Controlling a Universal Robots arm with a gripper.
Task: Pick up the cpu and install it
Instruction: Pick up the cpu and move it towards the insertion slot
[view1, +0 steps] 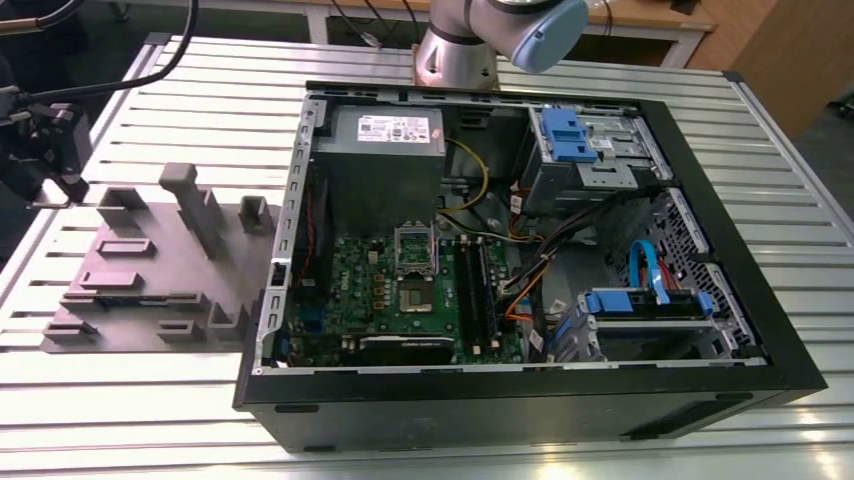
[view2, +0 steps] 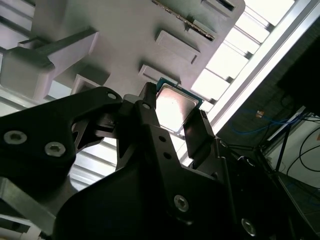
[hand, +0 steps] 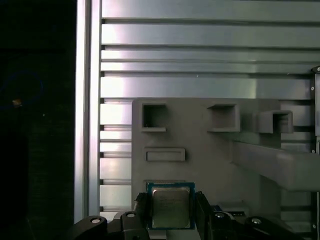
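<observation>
The gripper (hand: 172, 211) has its jaws clenched on the cpu (hand: 170, 202), grasping two opposite edges above the grey parts fixture (hand: 200, 145). The fixture lies to the exterior view's left of the open computer case (view1: 534, 405).

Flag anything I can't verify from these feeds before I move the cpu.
1. The cpu near edge: hidden behind the gripper in the first wrist view.
2. Whether the cpu rests in the grey fixture or is lifted: the gripper covers the contact in both wrist views.
3. Motherboard socket: too small in the exterior view to judge its pins.
</observation>
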